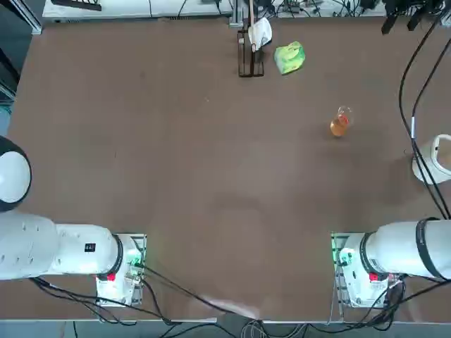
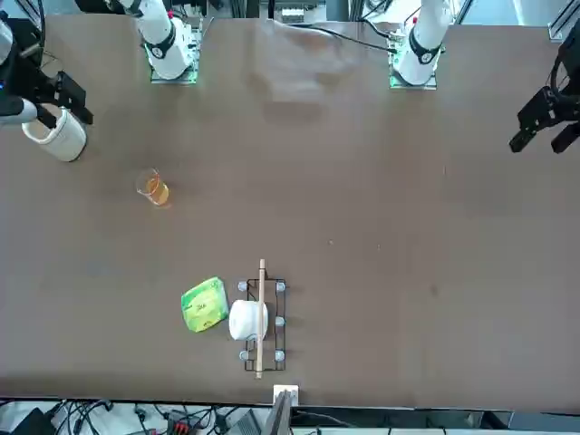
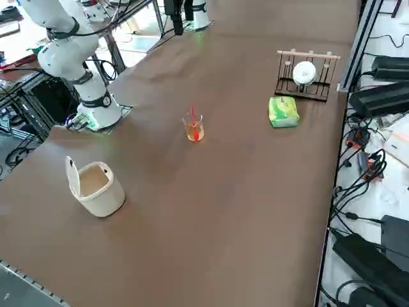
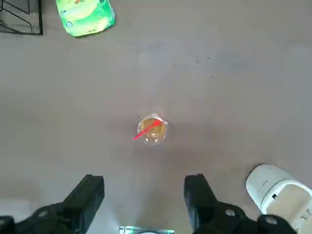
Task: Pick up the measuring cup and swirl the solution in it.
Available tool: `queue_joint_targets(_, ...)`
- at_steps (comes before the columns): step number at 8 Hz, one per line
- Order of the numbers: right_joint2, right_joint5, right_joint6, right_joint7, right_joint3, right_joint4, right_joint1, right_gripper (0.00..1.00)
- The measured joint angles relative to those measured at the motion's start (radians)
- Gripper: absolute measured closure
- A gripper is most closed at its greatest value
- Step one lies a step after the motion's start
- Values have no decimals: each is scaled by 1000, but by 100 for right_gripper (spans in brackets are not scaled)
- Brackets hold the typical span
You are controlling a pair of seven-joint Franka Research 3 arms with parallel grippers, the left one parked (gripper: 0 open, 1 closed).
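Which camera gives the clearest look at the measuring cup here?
The right wrist view: the measuring cup sits centred beyond the open right gripper, red stick visible inside. Right side view shows its profile; top and front views show it tiny.

On the table we find the measuring cup standing upright and alone in the right half, the solution in it. Well beyond it, at the far edge, a packet lies just right of a small rack. A white cup sits at the right edge (nearer the arm). The right gripper hangs above the table, spread wide, apart from all.
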Motion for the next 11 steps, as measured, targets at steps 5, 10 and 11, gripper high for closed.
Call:
queue_joint_targets(5,22,-19,2,-6,2,5,30,0)
queue_joint_targets(10,27,-207,162,-11,8,-162,193,0)
queue_joint_targets(11,26,-243,196,-11,8,-207,212,0)
